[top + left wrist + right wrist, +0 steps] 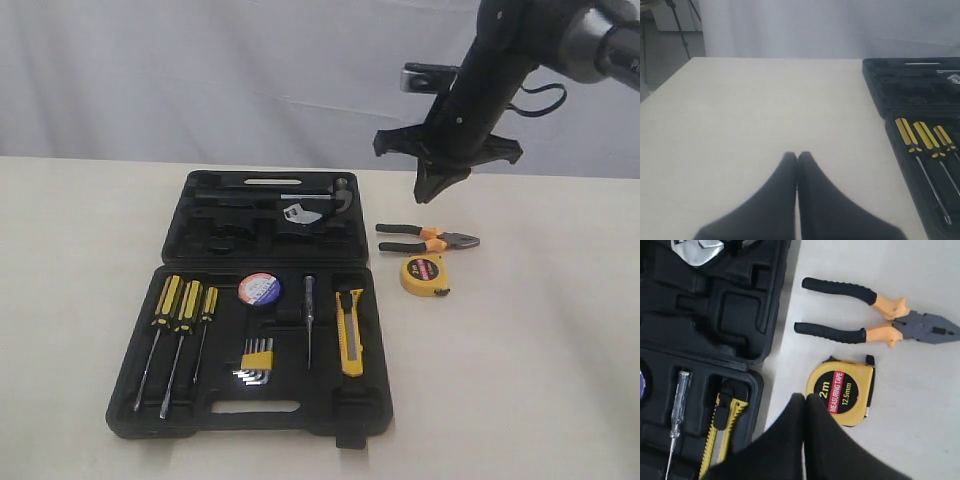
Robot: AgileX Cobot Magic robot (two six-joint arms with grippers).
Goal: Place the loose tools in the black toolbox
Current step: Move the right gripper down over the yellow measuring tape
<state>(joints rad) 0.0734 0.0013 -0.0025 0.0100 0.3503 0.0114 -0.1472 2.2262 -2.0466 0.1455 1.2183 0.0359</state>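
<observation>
I am holding my right gripper (436, 188) in the air with its fingers pressed together on nothing, above the pliers (430, 240) and tape measure (425, 275), which are lying on the table (80, 260) just beside the open toolbox (320, 418). The knife (350, 338) and tape roll (259, 289) are sitting in its recesses. My left gripper (797, 155) is hovering closed and empty too.

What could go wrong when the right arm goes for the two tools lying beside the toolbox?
1. The right gripper hangs shut over the pliers and tape measure; lowered like that, it would likely shove them, not grasp.
2. The two lie close together, so a grab at one may knock the other.
</observation>
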